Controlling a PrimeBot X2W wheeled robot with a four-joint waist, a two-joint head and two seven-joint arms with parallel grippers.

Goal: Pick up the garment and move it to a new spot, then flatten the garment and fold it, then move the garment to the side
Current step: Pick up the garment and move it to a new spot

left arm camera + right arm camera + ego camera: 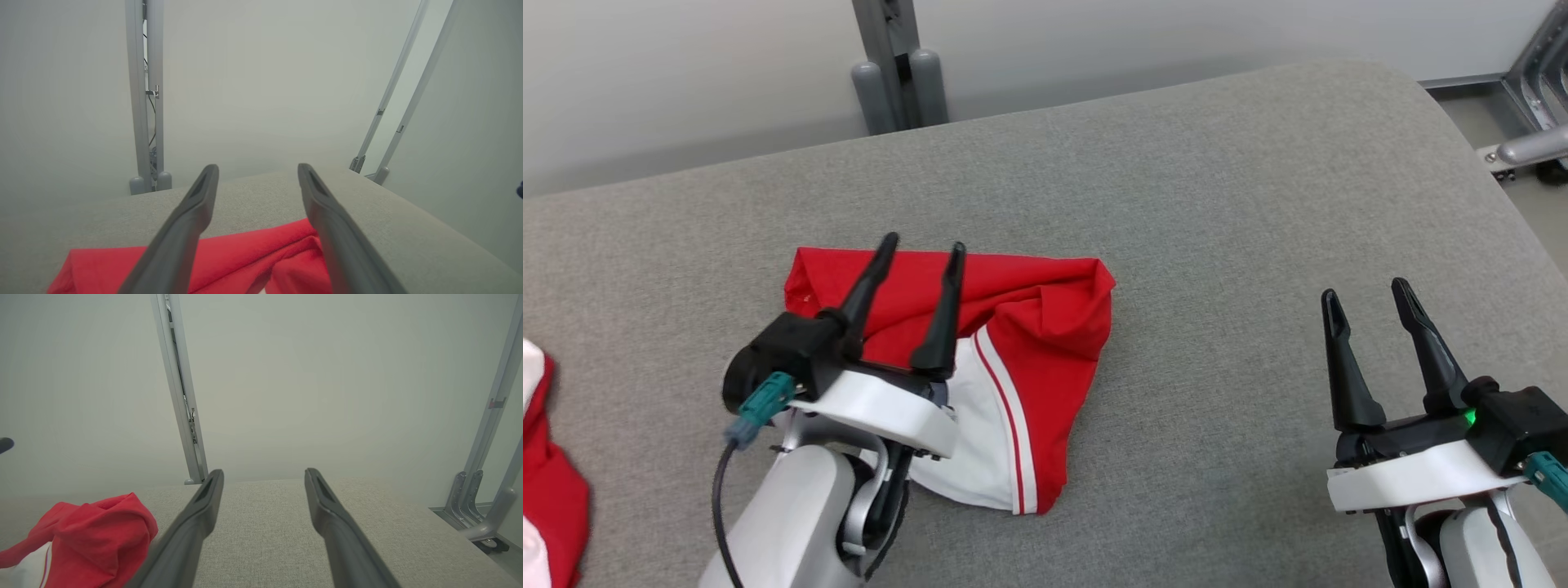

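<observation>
The garment (1029,359) is red with a white panel and red-white stripes, lying folded into a rough bundle on the grey cushioned surface (1217,204), left of centre. My left gripper (921,248) hovers over its left part, fingers spread apart and nothing between them. In the left wrist view the left gripper (257,171) stands open above the red garment (245,257). My right gripper (1365,294) is open over bare fabric at the right, well apart from the garment. The right wrist view shows the right gripper (264,477) open, with the garment (94,535) at lower left.
Another red and white cloth (547,482) lies at the far left edge. Metal frame posts (898,73) stand behind the surface, and a metal bracket (1531,139) sits off its right corner. The surface's rounded right edge drops to the floor.
</observation>
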